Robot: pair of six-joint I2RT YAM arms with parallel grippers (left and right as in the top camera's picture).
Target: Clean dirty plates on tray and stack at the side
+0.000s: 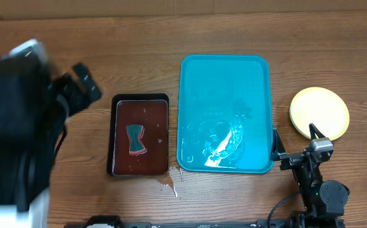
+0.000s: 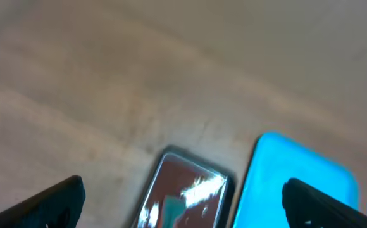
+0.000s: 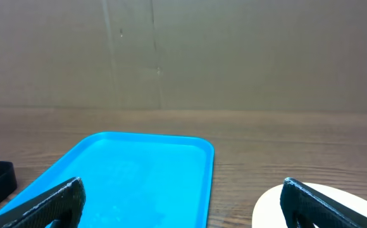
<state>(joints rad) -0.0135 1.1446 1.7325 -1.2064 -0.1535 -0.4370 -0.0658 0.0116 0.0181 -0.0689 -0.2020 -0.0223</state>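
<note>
The left gripper (image 2: 182,185), blurred at the frame's left, and the right gripper (image 3: 182,187), lower right, both gape empty. Between them lie a dark brown tray (image 1: 114,136) holding a sponge (image 1: 136,139) and the wet teal tray (image 1: 224,82). The plates (image 1: 319,113), seemingly stacked, sit far right.

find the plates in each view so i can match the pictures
Overhead: the plates lie at the right edge, just right of the teal tray.
Left wrist: not in it.
Right wrist: bottom right corner, partly cut off.
Shared landmark: the teal tray shows in all three.
</note>
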